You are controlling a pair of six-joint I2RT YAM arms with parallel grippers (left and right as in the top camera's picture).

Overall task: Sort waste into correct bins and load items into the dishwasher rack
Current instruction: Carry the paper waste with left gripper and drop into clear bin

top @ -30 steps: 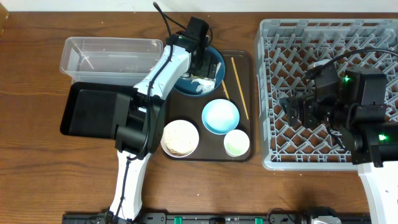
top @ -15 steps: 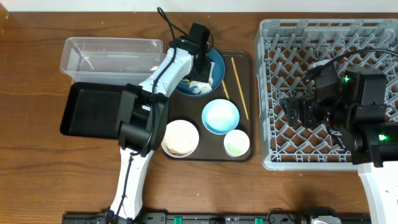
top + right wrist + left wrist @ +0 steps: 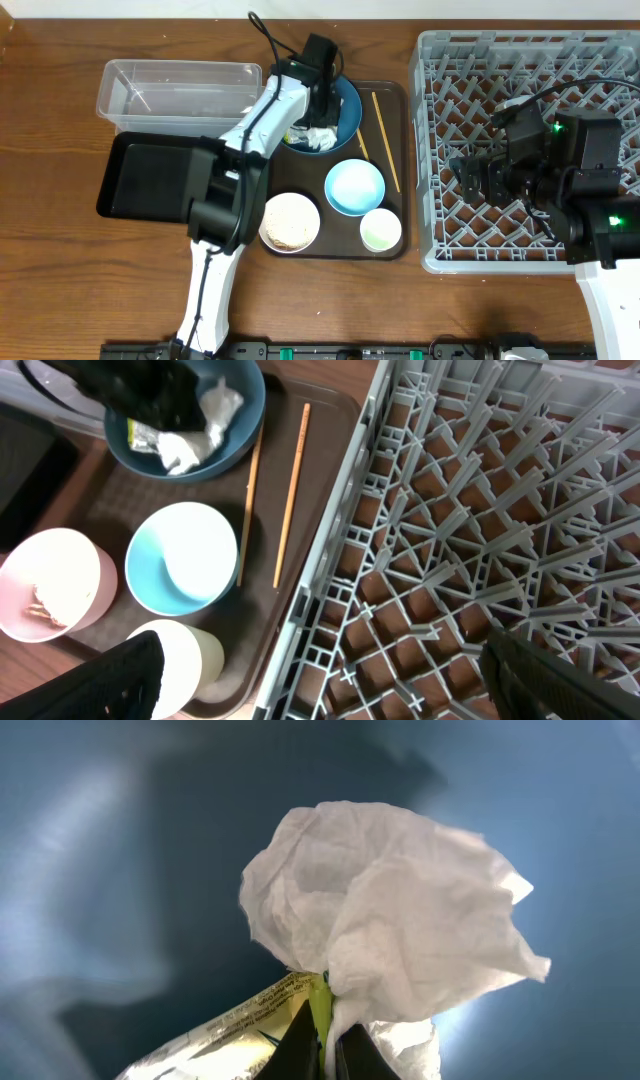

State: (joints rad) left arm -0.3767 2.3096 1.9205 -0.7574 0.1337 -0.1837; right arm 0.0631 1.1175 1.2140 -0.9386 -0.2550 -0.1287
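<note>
My left gripper (image 3: pixel 325 1045) is shut down inside the dark blue plate (image 3: pixel 345 100), pinching the edge of the yellow snack wrapper (image 3: pixel 225 1042) along with a fold of crumpled white tissue (image 3: pixel 390 915). On the brown tray sit the light blue bowl (image 3: pixel 355 187), the white cup (image 3: pixel 381 230), the white bowl (image 3: pixel 290 222) holding rice, and two chopsticks (image 3: pixel 385 140). The clear box (image 3: pixel 180 90) and black tray (image 3: pixel 150 178) lie to the left. My right gripper (image 3: pixel 340 690) hangs open over the grey rack (image 3: pixel 530 60), near its left edge, holding nothing.
The brown serving tray (image 3: pixel 398 245) sits between the bins and the rack, close against the rack's left wall (image 3: pixel 330 560). My left arm (image 3: pixel 250 140) stretches diagonally over the black tray's right corner and the clear box's near corner.
The left gripper's fingers have closed from open onto the wrapper and tissue in the plate. The right arm has not moved.
</note>
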